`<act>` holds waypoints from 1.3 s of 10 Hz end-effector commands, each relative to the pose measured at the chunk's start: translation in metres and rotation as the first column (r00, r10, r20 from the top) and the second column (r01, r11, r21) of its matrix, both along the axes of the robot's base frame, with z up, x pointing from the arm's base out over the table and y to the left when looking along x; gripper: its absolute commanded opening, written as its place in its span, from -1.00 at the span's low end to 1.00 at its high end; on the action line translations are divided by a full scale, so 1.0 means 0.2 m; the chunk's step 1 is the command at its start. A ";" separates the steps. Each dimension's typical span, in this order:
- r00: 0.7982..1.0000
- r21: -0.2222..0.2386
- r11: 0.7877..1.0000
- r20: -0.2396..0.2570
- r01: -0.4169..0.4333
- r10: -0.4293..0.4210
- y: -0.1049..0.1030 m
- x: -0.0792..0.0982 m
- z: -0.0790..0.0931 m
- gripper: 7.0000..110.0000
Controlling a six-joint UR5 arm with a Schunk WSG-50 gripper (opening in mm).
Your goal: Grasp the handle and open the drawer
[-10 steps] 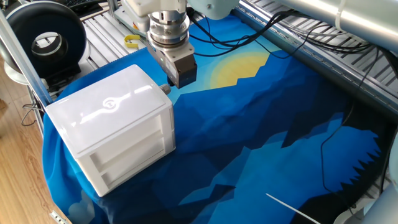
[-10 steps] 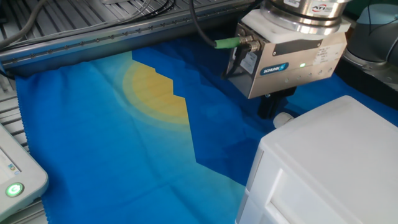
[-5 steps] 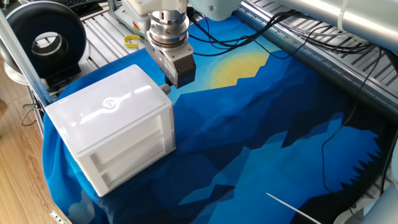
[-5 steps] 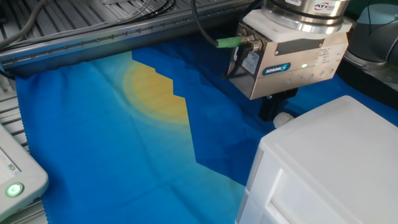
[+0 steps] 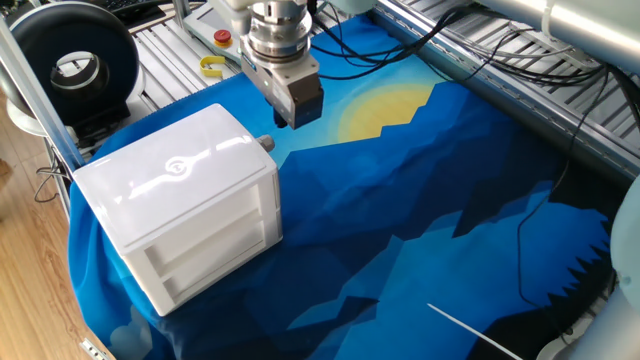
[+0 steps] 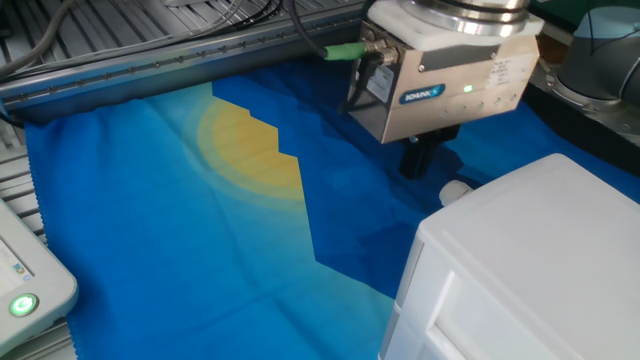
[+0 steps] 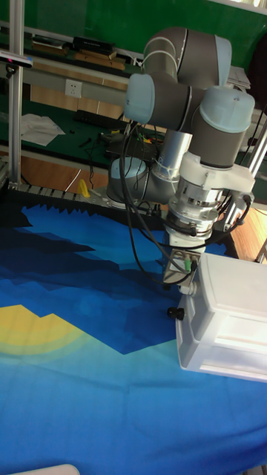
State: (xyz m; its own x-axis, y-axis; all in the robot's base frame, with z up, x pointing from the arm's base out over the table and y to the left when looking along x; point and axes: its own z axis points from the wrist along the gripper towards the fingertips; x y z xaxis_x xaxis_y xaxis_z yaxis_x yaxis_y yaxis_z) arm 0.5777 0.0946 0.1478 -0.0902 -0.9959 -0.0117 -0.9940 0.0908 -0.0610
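Blue cloth with a yellow sun patch [image 5: 420, 200] covers the table, spreading under and all round the tool. Glossy white plastic cabinet with a swirl logo on top [image 5: 175, 215] sits below and just beside the gripper [image 6: 418, 160]. The white tray-like drawer [image 7: 222, 335] is shut flush in the cabinet on the side facing the tool.

The small stubby grey metal knob handle [image 5: 266, 144] sticks out of that side, just below the fingertips and apart from them, nothing touching. The fingers [image 6: 420, 157] are dark, short and mostly tucked under the grey gripper body; cannot tell whether the jaws are released or clenched, though nothing is between them.

Step, as I judge it: backing away, handle not yet grasped, drawer not yet opened. Next move calls for coming down level with the knob, straddling it with a finger each side, closing, then pulling straight away from the cabinet.

Around: red round button [image 5: 222, 38] and yellow loop [image 5: 211, 68] on the metal rails behind the tool, black cables [image 5: 380, 50] trailing past it, black round reel [image 5: 75, 65] well off to the side. Nothing blocks the handle; the risk is fingers clipping the cabinet's top edge.
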 end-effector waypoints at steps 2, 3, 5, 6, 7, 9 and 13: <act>1.000 0.026 1.000 -0.008 0.014 -0.014 0.00 0.00 0.02 -1.00; 1.000 -0.001 1.000 -0.002 0.027 -0.027 -0.03 0.01 0.02 -1.00; 1.000 -0.018 1.000 0.009 0.018 -0.017 -0.05 0.02 0.02 -1.00; 1.000 0.013 1.000 0.001 0.007 -0.007 -0.01 0.01 0.02 -1.00; 1.000 -0.001 1.000 -0.002 0.008 -0.008 -0.03 0.01 0.02 -1.00; 1.000 -0.005 1.000 -0.006 0.007 -0.007 -0.03 0.02 0.02 -1.00; 0.999 0.000 1.000 -0.034 -0.021 0.021 -0.02 0.20 0.02 -1.00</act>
State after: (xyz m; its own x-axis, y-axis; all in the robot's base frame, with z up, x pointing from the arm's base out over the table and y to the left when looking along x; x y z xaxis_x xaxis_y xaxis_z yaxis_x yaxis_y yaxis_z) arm 0.5983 0.0865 0.1515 -0.0790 -0.9968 0.0082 -0.9959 0.0786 -0.0439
